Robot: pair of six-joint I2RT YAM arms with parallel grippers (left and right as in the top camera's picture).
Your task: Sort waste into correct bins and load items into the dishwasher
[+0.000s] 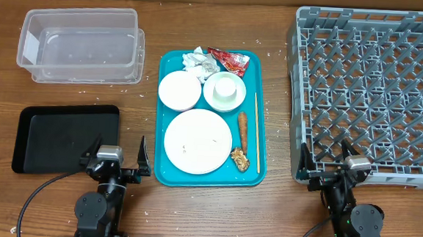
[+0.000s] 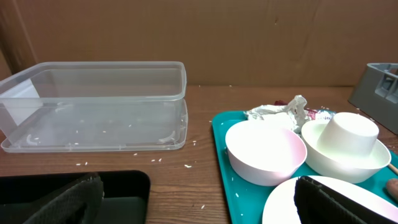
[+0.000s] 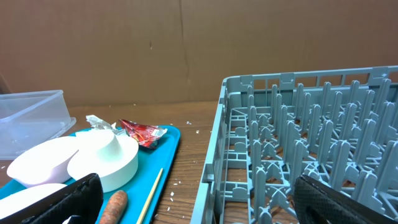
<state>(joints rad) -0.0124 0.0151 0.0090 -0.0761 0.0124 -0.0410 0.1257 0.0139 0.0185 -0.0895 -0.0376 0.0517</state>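
Black fingers of the left gripper (image 1: 117, 155) stand wide apart and hold nothing, nearest the robot, over the wood table (image 1: 140, 202). The right gripper (image 1: 326, 164) is spread just as wide and is also empty. It sits at the near edge of the grey dish rack (image 1: 375, 84), which fills the 2 o'clock side and carries no dishes.

At 10 o'clock from the left gripper lies the flat black tray (image 1: 56, 135). Between the two arms, toward 12 o'clock, is the teal tray (image 1: 266, 107). On its near half rests the large white plate (image 1: 197, 140). At 3 o'clock from the plate lie the small brown crumbly bit (image 1: 240, 159) and, beyond it, the brown sausage piece (image 1: 242, 130). The thin wooden stick (image 1: 255, 128) lies along the tray's right rim.

Farther back sit two white bowls side by side. The left bowl (image 1: 179, 91) is empty and the right bowl (image 1: 224, 97) holds the small white cup (image 1: 227, 85). At the tray's far edge lie the crumpled napkin (image 1: 197, 59) and, at 3 o'clock from it, the red wrapper (image 1: 228, 60).

The clear tub (image 1: 83, 52) is farthest, at 11 o'clock. White rice grains (image 2: 188, 165) are scattered on the table in front of it.
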